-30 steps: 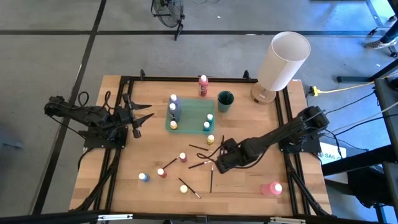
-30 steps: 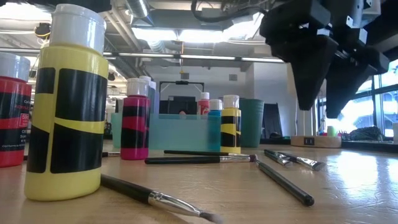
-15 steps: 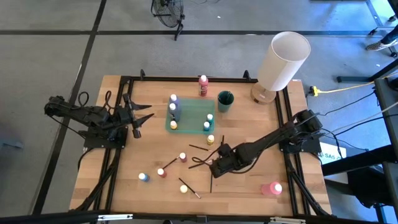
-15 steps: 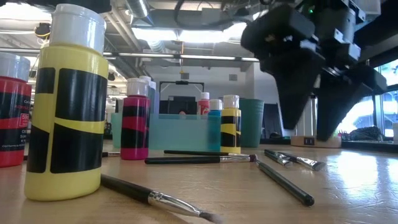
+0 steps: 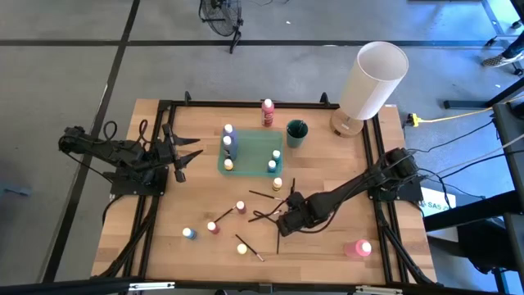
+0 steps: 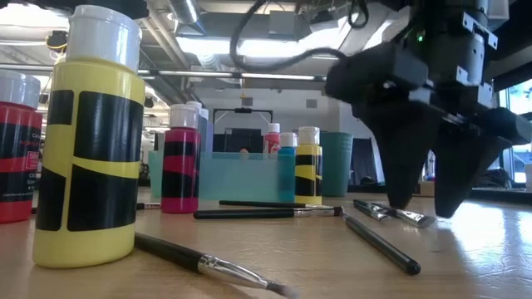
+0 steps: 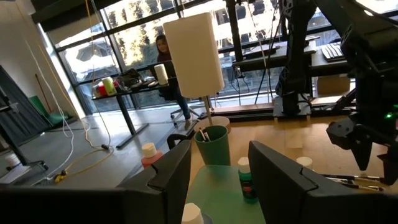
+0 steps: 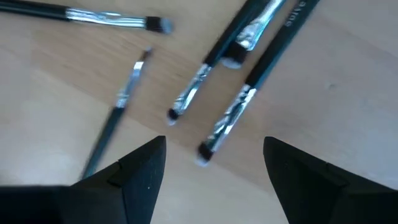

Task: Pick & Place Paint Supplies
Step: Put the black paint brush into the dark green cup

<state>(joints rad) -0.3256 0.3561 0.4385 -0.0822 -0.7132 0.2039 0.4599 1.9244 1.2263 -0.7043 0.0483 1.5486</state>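
Observation:
Several thin dark-handled brushes [image 5: 264, 215] lie flat and crossed on the wooden table near its middle. My right gripper [image 5: 286, 220] points down over them, open. Its fingertips [image 6: 397, 203] hang just above the wood, on either side of two silver-ferruled brush tips [image 8: 217, 127]. Small white-capped paint bottles stand loose at the near left [image 5: 213, 227], and others stand in the teal tray [image 5: 250, 156]. My left gripper [image 5: 187, 153] waits level at the left, open, with nothing between its fingers [image 7: 168, 177].
A green cup [image 5: 296, 133] holding brushes and a pink bottle [image 5: 268, 112] stand beyond the tray. A big white cylinder [image 5: 372, 78] rises at the far right. A pink bottle [image 5: 359, 248] stands near the front right. A yellow bottle [image 6: 87, 141] stands near the front edge.
My right gripper has come down over the brushes and shifted slightly toward the table's near left, its fingers staying apart. The brushes and bottles have not moved.

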